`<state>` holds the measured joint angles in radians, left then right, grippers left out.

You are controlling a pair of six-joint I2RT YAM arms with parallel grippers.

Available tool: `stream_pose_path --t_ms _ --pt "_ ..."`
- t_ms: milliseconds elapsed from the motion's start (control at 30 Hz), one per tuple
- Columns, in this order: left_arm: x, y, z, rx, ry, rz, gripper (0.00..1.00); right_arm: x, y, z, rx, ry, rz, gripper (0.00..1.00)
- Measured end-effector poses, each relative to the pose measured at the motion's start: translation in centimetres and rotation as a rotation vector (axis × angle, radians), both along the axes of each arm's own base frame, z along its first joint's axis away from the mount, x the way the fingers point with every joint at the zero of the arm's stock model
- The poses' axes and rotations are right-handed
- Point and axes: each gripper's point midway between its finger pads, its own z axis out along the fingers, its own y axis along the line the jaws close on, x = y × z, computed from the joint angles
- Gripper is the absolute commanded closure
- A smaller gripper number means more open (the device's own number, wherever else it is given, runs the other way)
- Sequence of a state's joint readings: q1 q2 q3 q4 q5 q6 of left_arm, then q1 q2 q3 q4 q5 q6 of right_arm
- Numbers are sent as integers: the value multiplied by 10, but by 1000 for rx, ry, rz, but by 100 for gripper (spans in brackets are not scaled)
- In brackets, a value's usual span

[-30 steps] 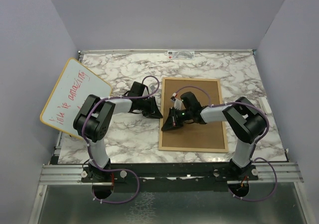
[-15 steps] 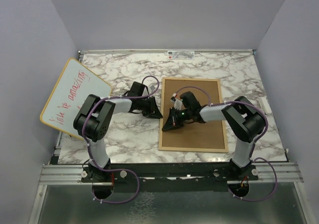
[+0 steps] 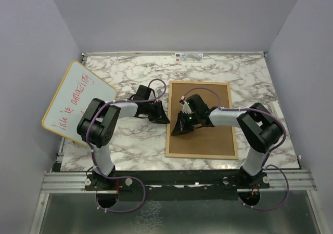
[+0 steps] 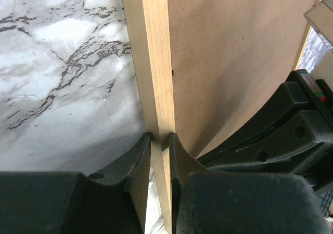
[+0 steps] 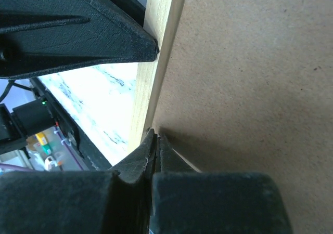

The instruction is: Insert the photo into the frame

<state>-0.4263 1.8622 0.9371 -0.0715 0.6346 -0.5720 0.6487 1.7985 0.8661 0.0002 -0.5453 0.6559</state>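
Note:
The frame (image 3: 203,156) lies face down right of the table's centre, its brown backing board (image 3: 208,140) filling it. The photo is hidden. My left gripper (image 3: 166,118) is shut on the frame's left wooden rail (image 4: 151,62), one finger on each side of it (image 4: 159,140). My right gripper (image 3: 177,130) is shut, its tips (image 5: 156,136) resting on the backing board (image 5: 250,88) right beside that rail (image 5: 156,52), with nothing visible between them. The two grippers almost touch across the rail.
A round-cornered whiteboard (image 3: 78,101) with red handwriting leans over the table's left edge. Marble tabletop (image 3: 130,140) shows around the frame. Purple cables loop over both arms near the frame's top left corner.
The right arm's elbow has shifted slightly to the right and its gripper has turned a little. The left arm and the frame have not moved.

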Motion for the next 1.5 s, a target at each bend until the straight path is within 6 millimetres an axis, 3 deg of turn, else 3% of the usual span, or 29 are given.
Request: stream_pose_path --t_ms 300,467,567,667,767,867,1000,1500 --pt "-1 0 0 -2 17 -3 84 5 -5 10 -33 -68 -4 98" --pt "-3 0 -1 -19 30 10 83 14 12 36 95 -86 -54 75" --pt "-4 -2 0 -38 29 21 84 14 18 42 168 -57 -112 72" --pt "-8 -7 1 -49 25 23 87 4 14 36 185 17 -172 77" --pt "-15 -15 0 -57 28 22 89 -10 5 28 194 80 -221 91" --pt "-22 -22 0 -61 34 33 90 -29 -9 20 197 137 -263 99" --pt "-27 -28 -1 -71 42 71 90 -38 -15 17 203 169 -288 99" --pt "-28 -28 -3 -95 39 131 90 -36 -20 14 208 130 -309 99"
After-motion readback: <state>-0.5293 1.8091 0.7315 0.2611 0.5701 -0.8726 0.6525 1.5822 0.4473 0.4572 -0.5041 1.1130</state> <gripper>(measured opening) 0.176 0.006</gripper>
